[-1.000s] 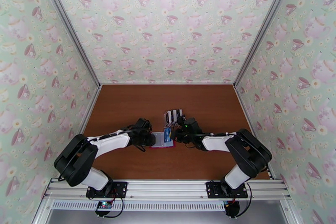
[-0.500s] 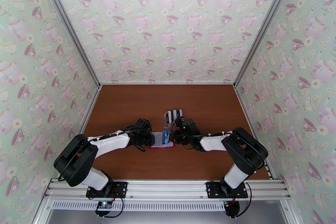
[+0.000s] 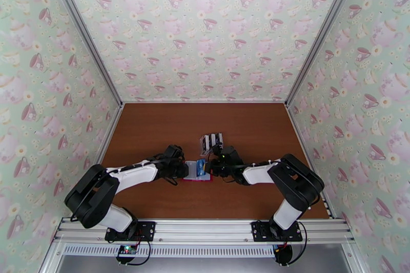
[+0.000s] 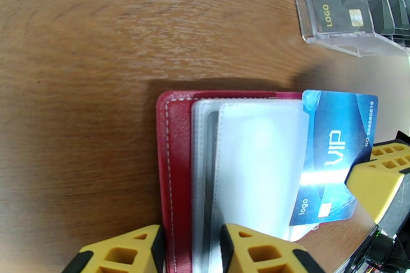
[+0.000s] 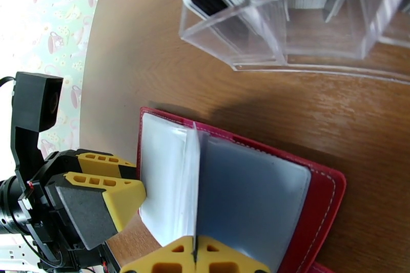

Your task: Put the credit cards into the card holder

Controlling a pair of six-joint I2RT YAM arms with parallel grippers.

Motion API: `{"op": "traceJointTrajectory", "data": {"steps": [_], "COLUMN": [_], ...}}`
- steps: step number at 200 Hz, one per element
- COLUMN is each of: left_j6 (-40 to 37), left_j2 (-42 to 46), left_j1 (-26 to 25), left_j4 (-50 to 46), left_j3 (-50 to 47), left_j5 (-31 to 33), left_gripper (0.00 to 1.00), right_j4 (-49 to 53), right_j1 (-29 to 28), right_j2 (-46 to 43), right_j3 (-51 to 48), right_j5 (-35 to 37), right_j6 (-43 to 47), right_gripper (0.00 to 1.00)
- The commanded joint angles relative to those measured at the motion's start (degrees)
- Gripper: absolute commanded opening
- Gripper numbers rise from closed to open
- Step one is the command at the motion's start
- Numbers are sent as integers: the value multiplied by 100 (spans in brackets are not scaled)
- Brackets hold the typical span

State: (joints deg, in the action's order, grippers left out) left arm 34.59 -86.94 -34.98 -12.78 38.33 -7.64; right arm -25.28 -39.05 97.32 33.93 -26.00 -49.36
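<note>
On the desk (image 3: 154,130) we are inserting: right jaws clench a card (image 4: 335,146) at the wallet (image 4: 177,166); left jaws straddle its edge, grip unclear. Next, align and slide in.

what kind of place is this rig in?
Likely a lab robot cell, not a home: teacup-papered walls on aluminium framing, with the left arm and right arm bolted to a rail at a wood-grain table.

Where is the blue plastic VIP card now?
Right side of the left wrist view: the blue plastic VIP card, pinched by the right gripper, has its left edge at the clear sleeves of the open red wallet, below the clear plastic stand.
</note>
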Motion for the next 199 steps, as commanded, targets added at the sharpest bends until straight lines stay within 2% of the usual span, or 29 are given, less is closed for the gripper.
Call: {"op": "traceJointTrajectory", "data": {"steps": [1, 129, 199], "left_j6": [126, 213, 412], "left_j2": [-209, -222, -216], "left_j1": [-92, -170, -250], "left_j4": [-8, 47, 154], "left_j3": [-220, -288, -404], "left_j5": [-93, -42, 13], "left_gripper": [37, 37, 36], "right_j4": [-64, -163, -112], "right_j1": [-66, -92, -182], "right_j2": [136, 108, -245], "right_j3": [122, 64, -223], "right_j5": [-90, -125, 184], "right_j6": [-87, -237, -407], "right_gripper": [0, 0, 0]}}
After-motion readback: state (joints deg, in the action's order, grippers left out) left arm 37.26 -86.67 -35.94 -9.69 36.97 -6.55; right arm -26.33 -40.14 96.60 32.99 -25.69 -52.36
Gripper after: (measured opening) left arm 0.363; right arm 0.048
